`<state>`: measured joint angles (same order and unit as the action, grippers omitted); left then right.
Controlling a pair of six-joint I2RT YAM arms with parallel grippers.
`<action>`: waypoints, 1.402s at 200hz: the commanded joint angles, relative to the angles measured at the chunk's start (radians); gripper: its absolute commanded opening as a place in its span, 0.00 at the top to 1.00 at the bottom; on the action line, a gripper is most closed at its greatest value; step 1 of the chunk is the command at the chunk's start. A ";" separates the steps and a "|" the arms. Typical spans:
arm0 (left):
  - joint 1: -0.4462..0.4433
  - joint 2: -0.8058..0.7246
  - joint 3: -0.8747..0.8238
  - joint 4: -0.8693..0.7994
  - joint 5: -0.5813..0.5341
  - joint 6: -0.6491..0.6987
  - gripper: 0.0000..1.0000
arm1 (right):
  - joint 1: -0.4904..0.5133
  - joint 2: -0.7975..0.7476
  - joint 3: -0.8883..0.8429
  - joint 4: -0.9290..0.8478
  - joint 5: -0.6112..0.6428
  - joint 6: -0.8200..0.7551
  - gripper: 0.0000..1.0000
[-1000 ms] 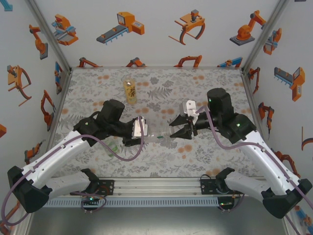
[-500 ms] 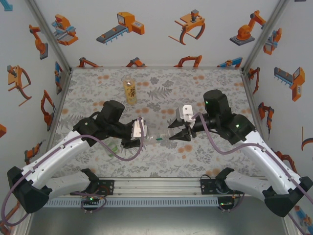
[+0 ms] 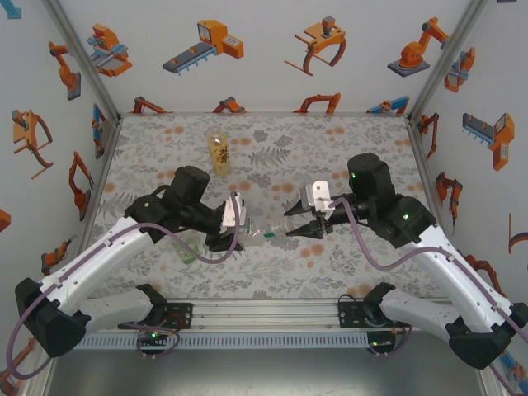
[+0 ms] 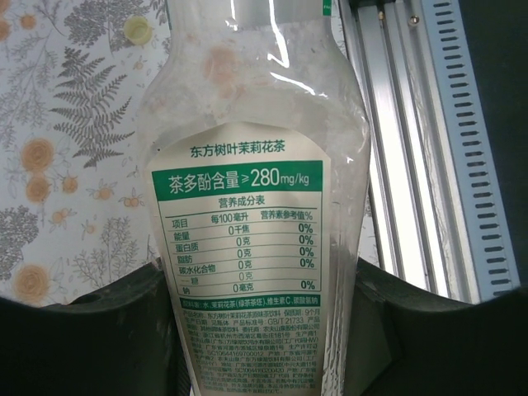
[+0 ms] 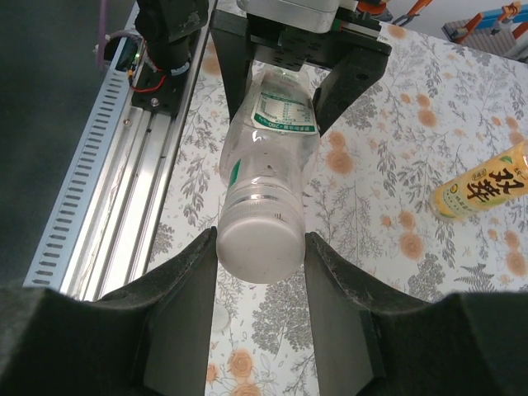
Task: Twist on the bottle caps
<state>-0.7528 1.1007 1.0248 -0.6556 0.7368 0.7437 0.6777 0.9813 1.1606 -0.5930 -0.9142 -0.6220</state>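
Note:
A clear bottle (image 4: 256, 124) with a green-banded label is tilted above the floral cloth, and my left gripper (image 4: 257, 285) is shut on its body. In the top view this bottle (image 3: 257, 235) spans the gap between my left gripper (image 3: 239, 233) and my right gripper (image 3: 290, 230). A whitish bottle cap (image 5: 258, 247) sits on the neck, with my right gripper (image 5: 260, 247) shut on it, one finger on each side. An amber-yellow bottle (image 3: 219, 154) stands at the back, capless. A green-tinted bottle (image 3: 190, 250) peeks out under the left arm. A loose pale cap (image 4: 137, 30) lies on the cloth.
The aluminium rail (image 4: 412, 124) runs along the near table edge, close below the held bottle. The amber bottle (image 5: 483, 190) stands well clear of both arms. Patterned walls close in the left, right and back sides.
My right wrist has rolled with the cap between its fingers, and its white camera mount has swung down and left. The left gripper and the bottle have stayed nearly in place.

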 commanded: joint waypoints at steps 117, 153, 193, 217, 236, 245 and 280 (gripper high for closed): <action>-0.002 -0.086 -0.028 0.191 -0.078 -0.039 1.00 | 0.026 0.013 -0.124 0.254 0.081 0.500 1.00; -0.006 -0.091 -0.035 0.214 -0.146 -0.049 1.00 | 0.026 0.013 -0.166 0.326 0.189 0.724 1.00; -0.014 -0.110 -0.060 0.259 -0.204 -0.067 1.00 | 0.026 0.019 -0.230 0.445 0.297 1.064 1.00; -0.018 -0.114 -0.067 0.278 -0.229 -0.070 1.00 | 0.026 0.017 -0.286 0.539 0.386 1.313 1.00; -0.020 -0.116 -0.073 0.297 -0.264 -0.082 1.00 | 0.026 0.038 -0.288 0.491 0.458 1.506 1.00; -0.019 -0.115 -0.075 0.305 -0.282 -0.086 1.00 | 0.026 0.049 -0.293 0.487 0.461 1.579 1.00; -0.020 -0.119 -0.076 0.317 -0.329 -0.087 1.00 | 0.026 0.028 -0.370 0.496 0.533 1.844 1.00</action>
<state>-0.7513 1.0073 0.9318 -0.5449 0.3584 0.6823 0.6838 1.0050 0.8597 -0.0616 -0.4519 0.9306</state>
